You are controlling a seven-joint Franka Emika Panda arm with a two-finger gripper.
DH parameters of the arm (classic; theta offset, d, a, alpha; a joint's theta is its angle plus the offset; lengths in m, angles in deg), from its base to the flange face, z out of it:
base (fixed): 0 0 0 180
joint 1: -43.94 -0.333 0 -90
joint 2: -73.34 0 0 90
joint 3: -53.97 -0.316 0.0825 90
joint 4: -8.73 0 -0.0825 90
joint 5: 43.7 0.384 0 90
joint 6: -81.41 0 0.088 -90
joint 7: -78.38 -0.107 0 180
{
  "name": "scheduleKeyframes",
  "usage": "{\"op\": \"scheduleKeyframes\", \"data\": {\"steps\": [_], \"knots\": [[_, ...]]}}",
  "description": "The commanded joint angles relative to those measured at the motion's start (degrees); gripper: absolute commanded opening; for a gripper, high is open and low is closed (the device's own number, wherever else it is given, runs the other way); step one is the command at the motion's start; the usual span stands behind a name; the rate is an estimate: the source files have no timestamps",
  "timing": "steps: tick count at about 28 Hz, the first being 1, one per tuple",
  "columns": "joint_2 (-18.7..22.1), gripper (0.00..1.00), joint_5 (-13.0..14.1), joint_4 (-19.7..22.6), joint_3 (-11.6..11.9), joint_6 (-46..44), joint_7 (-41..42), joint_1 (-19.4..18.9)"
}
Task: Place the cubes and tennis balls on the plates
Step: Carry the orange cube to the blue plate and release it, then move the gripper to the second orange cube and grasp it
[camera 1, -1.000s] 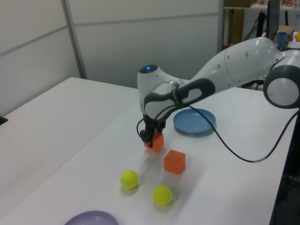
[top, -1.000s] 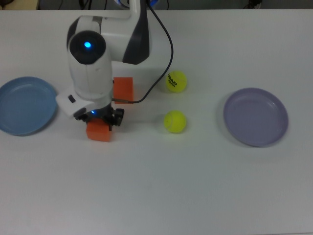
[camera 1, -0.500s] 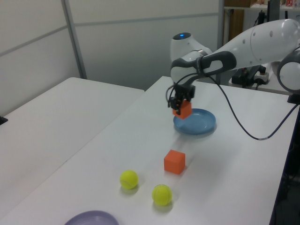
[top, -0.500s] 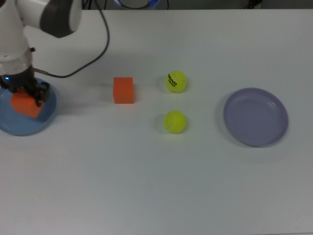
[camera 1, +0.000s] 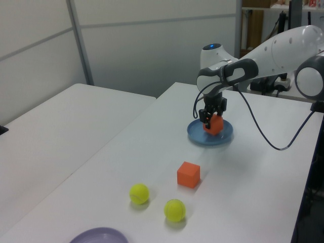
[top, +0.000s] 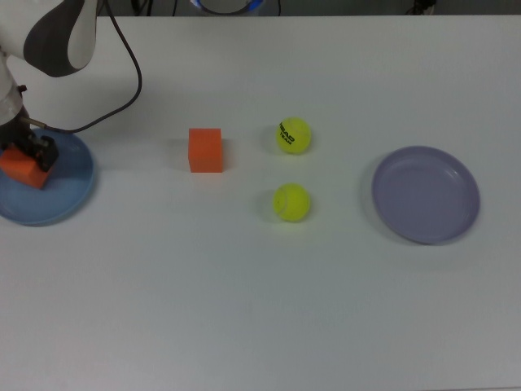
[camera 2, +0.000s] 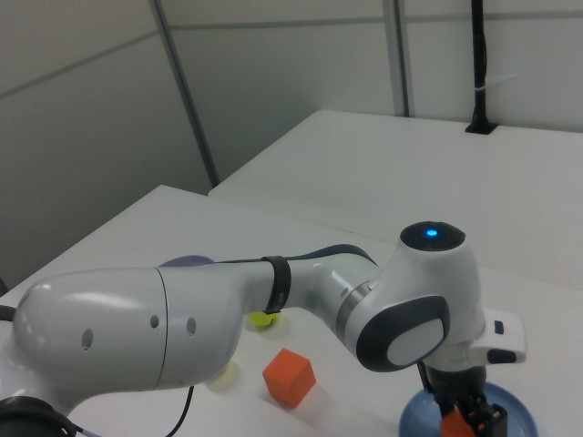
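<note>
My gripper (top: 28, 159) is opening around one orange cube (top: 16, 169), low over the light blue plate (top: 61, 191) at the top view's left edge. In the left view that cube (camera 1: 215, 125) sits just inside the blue plate's rim (camera 1: 202, 137); I cannot tell whether it touches. The other orange cube (top: 205, 150) rests on the table. A tennis ball with black lettering (top: 293, 135) and a plain tennis ball (top: 291, 202) lie to its right. The lavender plate (top: 425, 194) has nothing on it.
The white arm (camera 2: 273, 319) fills much of the right view, hiding part of a tennis ball (camera 2: 264, 320) and the lavender plate (camera 2: 185, 262). A black cable (top: 122, 90) trails from the wrist. A second white table (camera 1: 55, 126) stands alongside.
The gripper carried the orange cube from the table beside the other cube to the blue plate, then shifted a little further over it and lower. Nothing else moved.
</note>
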Motion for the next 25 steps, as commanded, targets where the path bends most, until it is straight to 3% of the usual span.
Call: {"op": "scheduleKeyframes", "data": {"steps": [1,7,11,13,16,18,25], "knots": [[1.67,1.00,1.40,1.02,0.15,0.65,1.43,-0.45],[8.34,1.00,2.10,-0.03,-0.20,-6.26,4.92,-0.45],[11.07,1.00,7.28,-0.12,-0.91,-8.40,6.88,-1.67],[11.43,1.00,9.65,0.23,-3.09,-8.75,6.36,-4.21],[12.04,1.00,9.67,1.98,-5.30,-9.11,3.90,-6.50],[13.00,1.00,9.14,5.31,-7.40,-9.37,0.31,-9.04],[17.14,1.00,5.45,15.86,-7.94,-8.15,-3.31,-16.96]]}}
